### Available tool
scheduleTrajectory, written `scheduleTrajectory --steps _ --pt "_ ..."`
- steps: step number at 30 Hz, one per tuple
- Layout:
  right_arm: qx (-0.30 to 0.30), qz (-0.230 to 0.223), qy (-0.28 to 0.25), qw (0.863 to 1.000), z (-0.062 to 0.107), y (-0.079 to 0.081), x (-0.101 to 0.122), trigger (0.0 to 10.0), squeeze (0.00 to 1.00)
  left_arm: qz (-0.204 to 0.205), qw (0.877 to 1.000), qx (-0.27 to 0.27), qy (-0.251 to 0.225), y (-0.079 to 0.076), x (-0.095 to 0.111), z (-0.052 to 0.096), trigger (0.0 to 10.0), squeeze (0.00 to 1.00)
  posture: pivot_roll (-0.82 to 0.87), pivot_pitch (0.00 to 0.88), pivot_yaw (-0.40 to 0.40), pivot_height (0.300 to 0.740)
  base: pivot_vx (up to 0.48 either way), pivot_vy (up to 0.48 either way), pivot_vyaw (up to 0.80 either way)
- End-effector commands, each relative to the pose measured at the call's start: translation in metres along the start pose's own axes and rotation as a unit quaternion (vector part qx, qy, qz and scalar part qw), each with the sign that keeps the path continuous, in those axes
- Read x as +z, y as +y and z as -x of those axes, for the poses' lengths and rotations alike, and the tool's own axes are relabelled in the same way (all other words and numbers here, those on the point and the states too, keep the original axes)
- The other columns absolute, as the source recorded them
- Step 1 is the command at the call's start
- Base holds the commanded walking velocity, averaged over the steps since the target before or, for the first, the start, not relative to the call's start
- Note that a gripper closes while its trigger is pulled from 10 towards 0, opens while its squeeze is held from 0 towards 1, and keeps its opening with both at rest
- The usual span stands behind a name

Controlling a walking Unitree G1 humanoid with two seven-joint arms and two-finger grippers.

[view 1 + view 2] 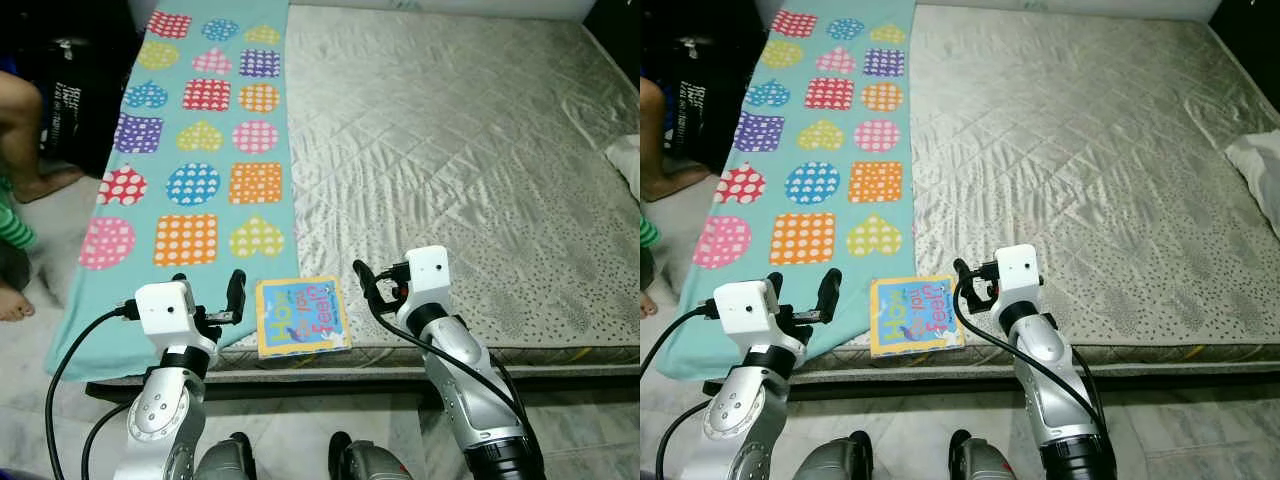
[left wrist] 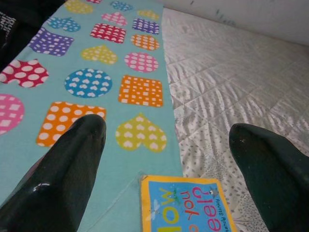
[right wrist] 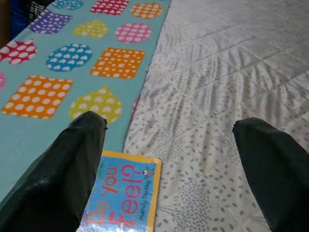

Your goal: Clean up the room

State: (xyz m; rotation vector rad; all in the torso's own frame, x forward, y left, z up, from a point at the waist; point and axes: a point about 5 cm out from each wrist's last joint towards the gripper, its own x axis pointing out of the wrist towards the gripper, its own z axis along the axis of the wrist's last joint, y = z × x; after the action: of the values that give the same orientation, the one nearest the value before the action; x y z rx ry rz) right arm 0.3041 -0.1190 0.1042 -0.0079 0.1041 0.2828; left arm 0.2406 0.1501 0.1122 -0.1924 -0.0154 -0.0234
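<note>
A bed (image 1: 470,150) covered with a quilted silvery-grey spread is seen ahead, with a turquoise blanket (image 1: 205,150) printed with dotted hearts, circles and squares laid along its left side. A children's board book (image 1: 302,315), blue with a yellow border and the title "How Do You Feel?", is lying flat at the near edge of the mattress, partly on the blanket's lower corner and partly on the grey spread. The left gripper (image 1: 208,292) is held just left of the book above the blanket's near edge, and its two black fingers (image 2: 63,179) are spread wide apart with nothing between them. The right gripper (image 1: 368,285) is held just right of the book over the grey spread, its fingers (image 3: 65,174) likewise parted and empty; the book's corner is seen between them in the right wrist view. A person's bare legs and feet (image 1: 25,150) are seen on the pale floor beside the bed's left side. A white cloth (image 1: 628,165) is lying at the bed's far right edge.
</note>
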Motion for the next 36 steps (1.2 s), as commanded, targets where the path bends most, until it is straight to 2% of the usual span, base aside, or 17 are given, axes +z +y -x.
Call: scheduleTrajectory --steps 1,12,23,32,36 --pt "-0.010 -0.004 0.013 1.000 0.0022 -0.0033 -0.0062 10.0 0.00 0.000 1.000 -0.001 0.008 0.0005 -0.0034 0.0018 10.0 0.00 0.11 0.218 -0.052 0.740 0.000 0.480 0.00" --pt "-0.015 0.001 0.012 1.000 0.0015 -0.0050 -0.0056 10.0 0.00 -0.003 1.000 -0.004 0.009 0.0001 -0.0036 0.0005 10.0 0.00 0.11 0.214 -0.051 0.740 0.000 0.472 0.00" --pt "-0.017 0.003 0.015 1.000 0.0021 -0.0056 -0.0069 10.0 0.00 -0.005 1.000 -0.009 0.005 -0.0012 -0.0028 -0.0001 10.0 0.00 0.11 0.215 -0.049 0.740 0.000 0.000 0.00" --pt "-0.021 0.001 0.020 1.000 0.0022 -0.0066 -0.0087 10.0 0.00 -0.006 1.000 -0.008 0.004 -0.0009 -0.0024 0.0006 10.0 0.00 0.11 0.218 -0.047 0.740 0.000 0.000 -0.75" --pt "-0.020 0.003 0.020 1.000 0.0027 -0.0060 -0.0088 10.0 0.00 -0.005 1.000 -0.006 0.004 -0.0009 -0.0022 0.0009 10.0 0.00 0.11 0.220 -0.046 0.740 0.000 0.000 0.00"
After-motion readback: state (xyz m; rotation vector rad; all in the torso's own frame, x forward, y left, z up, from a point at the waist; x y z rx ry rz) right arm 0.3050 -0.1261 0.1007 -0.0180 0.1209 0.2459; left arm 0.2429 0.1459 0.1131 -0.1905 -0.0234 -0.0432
